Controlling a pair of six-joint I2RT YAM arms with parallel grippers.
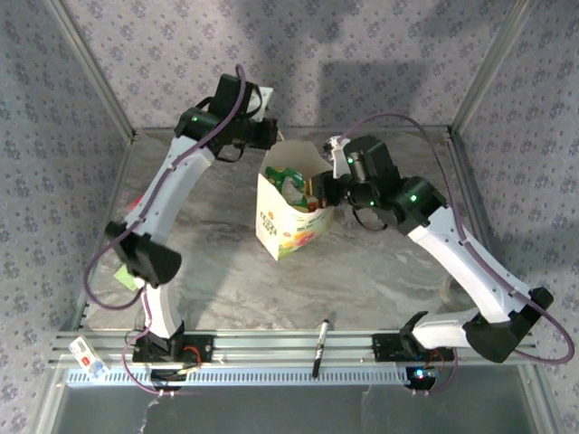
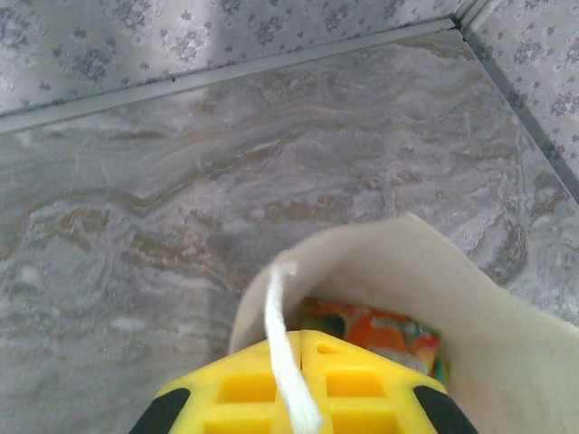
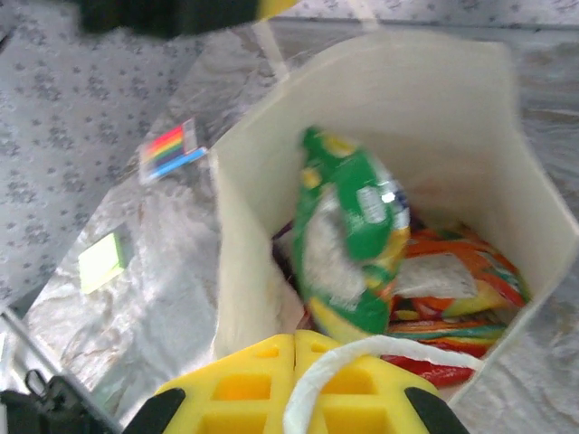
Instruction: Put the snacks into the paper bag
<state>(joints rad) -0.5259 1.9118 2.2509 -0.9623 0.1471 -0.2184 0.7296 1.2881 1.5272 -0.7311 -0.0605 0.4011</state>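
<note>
I'm seeing the left gripper (image 2: 303, 336) pressing together on a white handle (image 2: 276, 325) at the paper bag (image 2: 507, 353) rim, and the right gripper (image 3: 294, 339) is pinching the second handle (image 3: 389, 346). The snacks (image 3: 348, 235) are lying inside the bag, blurred and overlapping, so I'm failing to count them.

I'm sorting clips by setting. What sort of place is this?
Probably a lab test cell: a marble-look table fenced by metal posts and patterned walls, with robot arms bolted to a rail.
</note>
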